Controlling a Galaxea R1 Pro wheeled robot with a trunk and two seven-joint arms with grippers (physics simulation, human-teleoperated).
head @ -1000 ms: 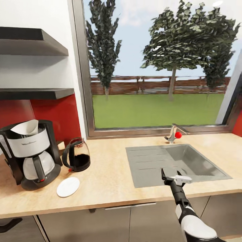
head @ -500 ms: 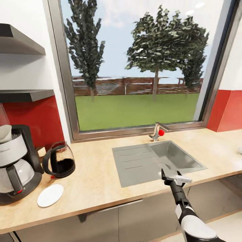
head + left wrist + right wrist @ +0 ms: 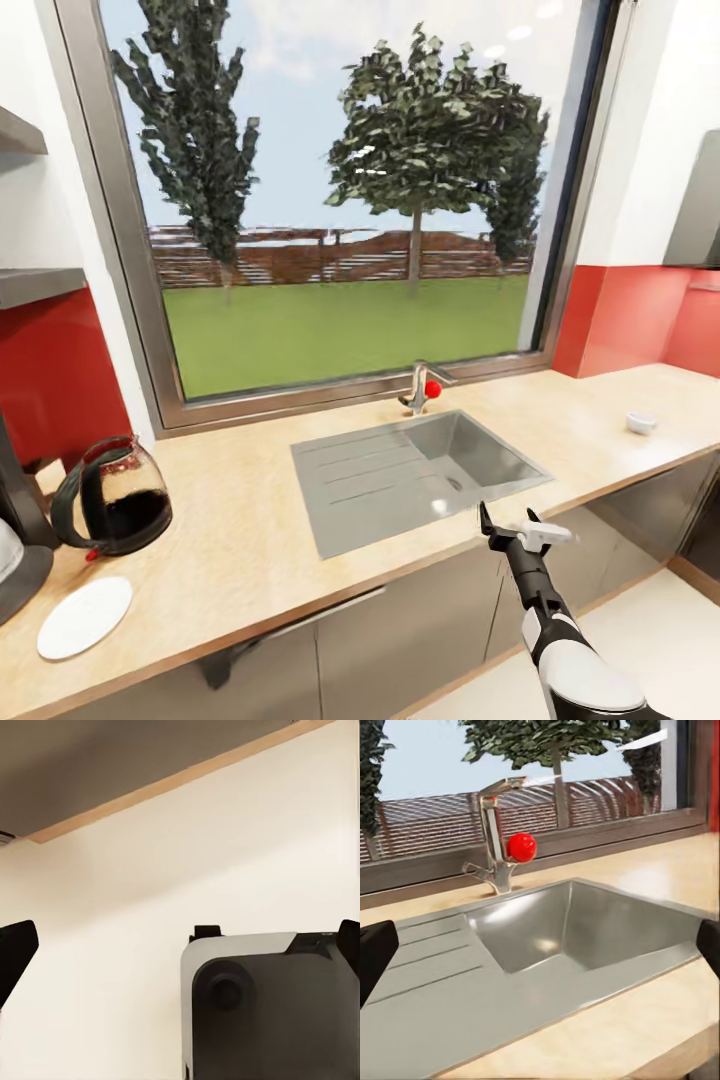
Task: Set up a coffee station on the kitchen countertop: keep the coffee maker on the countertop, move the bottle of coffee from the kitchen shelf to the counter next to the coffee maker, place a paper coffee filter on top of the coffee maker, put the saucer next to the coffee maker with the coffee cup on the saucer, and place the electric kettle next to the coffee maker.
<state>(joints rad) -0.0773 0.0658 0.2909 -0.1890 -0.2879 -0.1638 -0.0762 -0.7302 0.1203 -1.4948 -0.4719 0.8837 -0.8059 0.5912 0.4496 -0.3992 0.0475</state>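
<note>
1. Head view has swung right since a second ago: the right gripper (image 3: pixel 512 527) hangs with fingers spread, empty, over the bench's (image 3: pixel 250 540) front edge.
2. Flat white saucer (image 3: pixel 84 616) and smoky kettle (image 3: pixel 112 494) sit at the left end.
3. Small white cup (image 3: pixel 640 422), probably next, waits far right beyond the steel sink (image 3: pixel 415 470).
4. Left fingers (image 3: pixel 15 952): spread, empty.

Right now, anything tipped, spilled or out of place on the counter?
Nothing spilled or tipped. The electric kettle stands upright beside the saucer, which lies flat and empty on the countertop. The coffee cup sits alone far along the counter, past the sink, not on the saucer.
</note>
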